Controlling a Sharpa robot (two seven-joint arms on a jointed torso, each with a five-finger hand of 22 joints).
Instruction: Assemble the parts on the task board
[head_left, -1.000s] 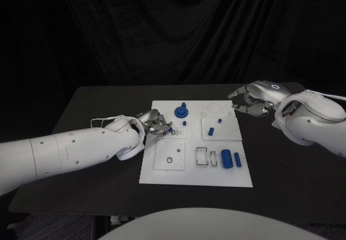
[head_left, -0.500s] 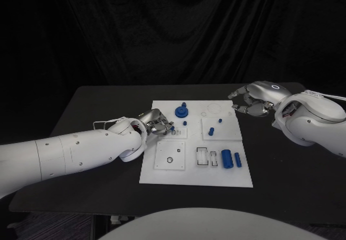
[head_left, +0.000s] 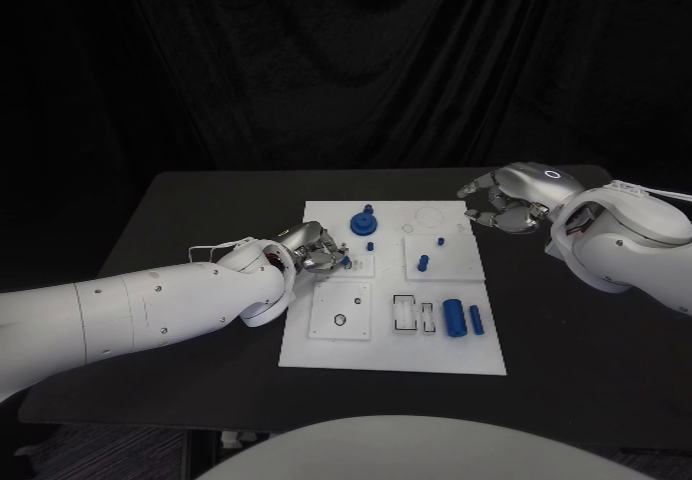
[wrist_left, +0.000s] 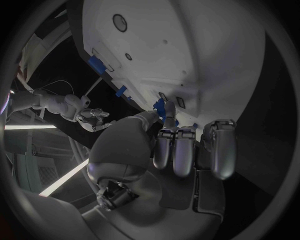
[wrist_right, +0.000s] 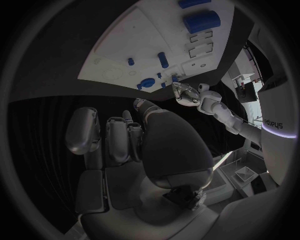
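**Task board parts: handling and grasp points**

The task board (head_left: 392, 345) lies flat in the middle of the black table (head_left: 188, 200), with the blue parts on its upper and right-hand areas.

At the board's left edge, the left hand (head_left: 315, 250) pinches a small blue part (wrist_left: 167, 111) between thumb and fingertips; the other fingers are curled in. The part appears rigid, light and smooth, so it is judged prone to slip or twist; hold it across its short sides.

Further right stand a blue knob (head_left: 364, 222), a small peg (head_left: 421, 263) and two blue cylinders (head_left: 462, 317). Grasp the cylinders across their width, as they may roll.

Off the board's far right corner, the right hand (head_left: 505, 205) hovers with fingers curled and nothing visible in it.
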